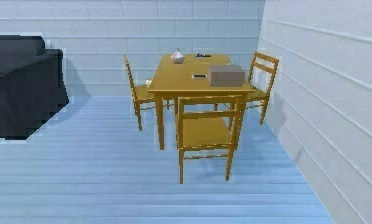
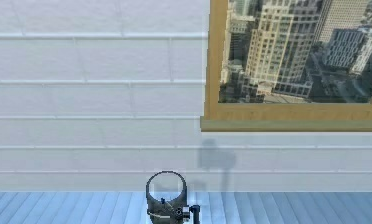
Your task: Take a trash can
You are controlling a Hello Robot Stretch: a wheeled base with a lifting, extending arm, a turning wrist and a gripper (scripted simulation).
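A: Forward view. Wooden table (image 1: 179, 82) with chairs (image 1: 207, 130) drawn up to it, and a dark sofa (image 1: 24, 80) at the view's left. Pale blue plank floor (image 1: 94, 165). On the tabletop are a brownish box (image 1: 226, 75) and a small white thing (image 1: 178, 57), too small to name.

B: And the trash can?

A: I cannot tell where it stands. Neither table item has a can's shape.

B: Gripper?

A: Arm side view, bottom edge, near the middle. The gripper (image 2: 166, 182) is a dark body with two thin fingers curving upward. Only bare wall (image 2: 94, 90) and floor lie behind its far end — it holds nothing. How the fingers are set, I cannot tell. Up to the view's right, a wood-framed window in that wall looks out on city buildings.

B: How will the can handle?

A: Judgement only. A household can is probably light and hollow, with a thin but stiff wall and smooth sides. A grab at the side could slide off or tip it. The rim looks the better hold — one finger inside and one outside — or a handle, if it has one. If empty, it may shift at a nudge, so the approach should be slow. The base likely has to drive and turn first to find it.
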